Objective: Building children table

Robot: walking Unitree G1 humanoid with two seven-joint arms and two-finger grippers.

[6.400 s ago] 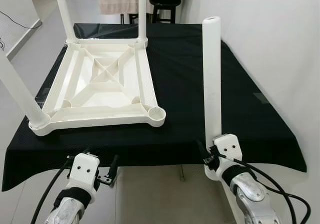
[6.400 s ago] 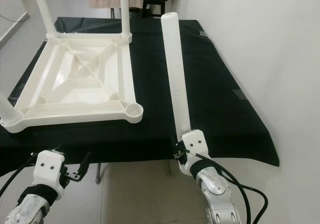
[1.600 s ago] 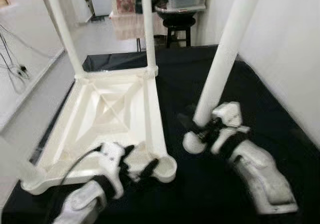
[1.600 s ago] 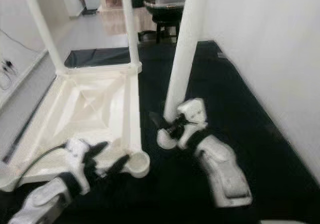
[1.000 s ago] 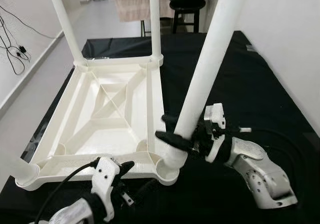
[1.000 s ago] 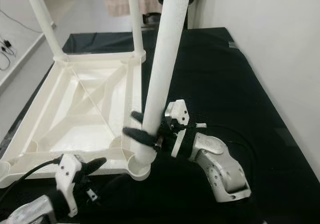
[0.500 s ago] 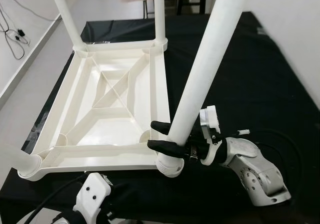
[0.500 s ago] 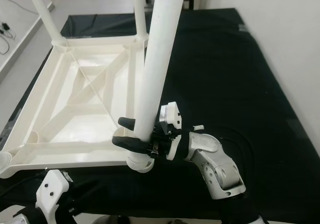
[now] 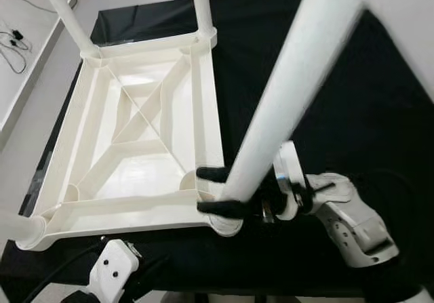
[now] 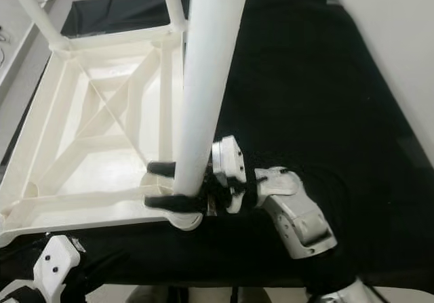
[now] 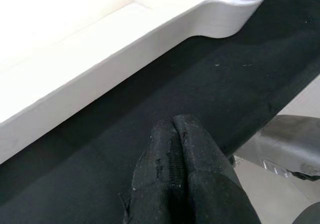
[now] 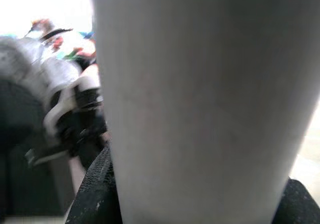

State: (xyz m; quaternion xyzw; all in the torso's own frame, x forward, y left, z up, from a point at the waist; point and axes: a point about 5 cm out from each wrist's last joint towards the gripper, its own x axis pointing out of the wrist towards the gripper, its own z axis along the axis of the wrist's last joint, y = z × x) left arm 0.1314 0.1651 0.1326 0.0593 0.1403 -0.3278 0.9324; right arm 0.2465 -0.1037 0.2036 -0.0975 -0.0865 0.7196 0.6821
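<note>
The white table top point(image 9: 210, 113) lies upside down on the black cloth point(image 9: 325, 113). Legs stand in its far left point(image 9: 64, 15), far right point(image 9: 201, 5) and near left point(image 9: 13, 225) corners. My right gripper point(image 9: 202, 190) is shut on a fourth white leg point(image 9: 291, 93) close to its lower end. That end sits at the near right corner socket point(image 9: 227, 225), and the leg leans up to the right. It looms close in the right wrist view point(image 12: 200, 108). My left gripper point(image 11: 174, 149) is shut on nothing, low by the cloth's front edge under the table top's rim point(image 11: 100, 58).
A white wall point(image 10: 407, 45) runs along the right side of the cloth. Bare floor point(image 9: 20, 113) with a cable point(image 9: 13, 42) lies to the left. The cloth's front edge point(image 9: 271, 286) is right below me.
The right gripper carried the leg left from the bare cloth to the near right corner socket. The left gripper drew back from that corner to the front edge. The camera moved too.
</note>
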